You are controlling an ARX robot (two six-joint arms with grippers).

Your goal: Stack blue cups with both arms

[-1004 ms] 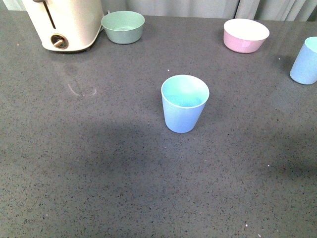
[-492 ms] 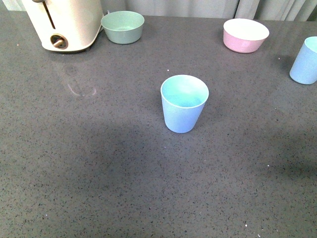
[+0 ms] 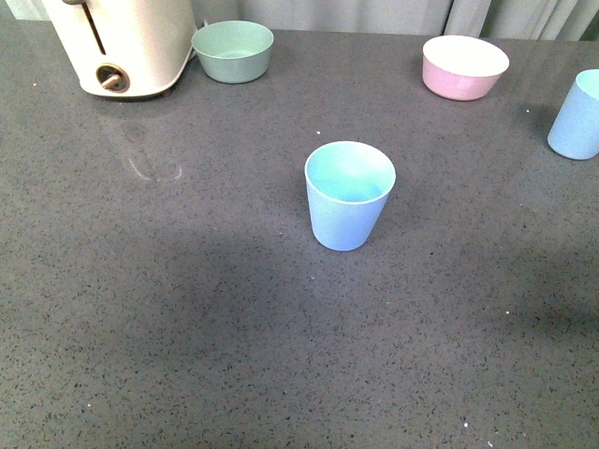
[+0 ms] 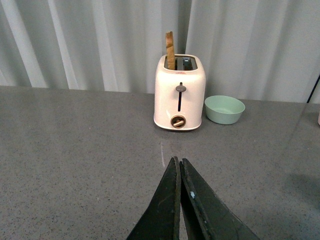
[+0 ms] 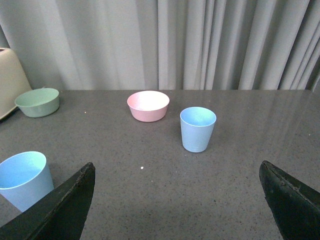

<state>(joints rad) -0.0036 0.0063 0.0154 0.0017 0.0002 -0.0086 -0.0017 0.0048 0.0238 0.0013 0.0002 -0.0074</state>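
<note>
Upright on the grey worktop (image 3: 187,309), well apart: one blue cup (image 3: 349,196) mid-worktop, second cup (image 3: 576,117) cut by the right edge of the front view, near the pink bowl (image 3: 464,66). Far left, green bowl (image 3: 232,50) just beside a toaster (image 3: 122,42). Left gripper (image 4: 179,167): fingers (image 4: 167,210) pressed together, empty. Right gripper (image 5: 176,172): fingers spread wide, empty, facing the second cup.

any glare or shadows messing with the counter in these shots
Front view: soft broad shadow on the counter left of the middle cup, faint toaster reflection. Left wrist view: pale reflection streak before the toaster. Right wrist view: sheen on the counter's far side.
</note>
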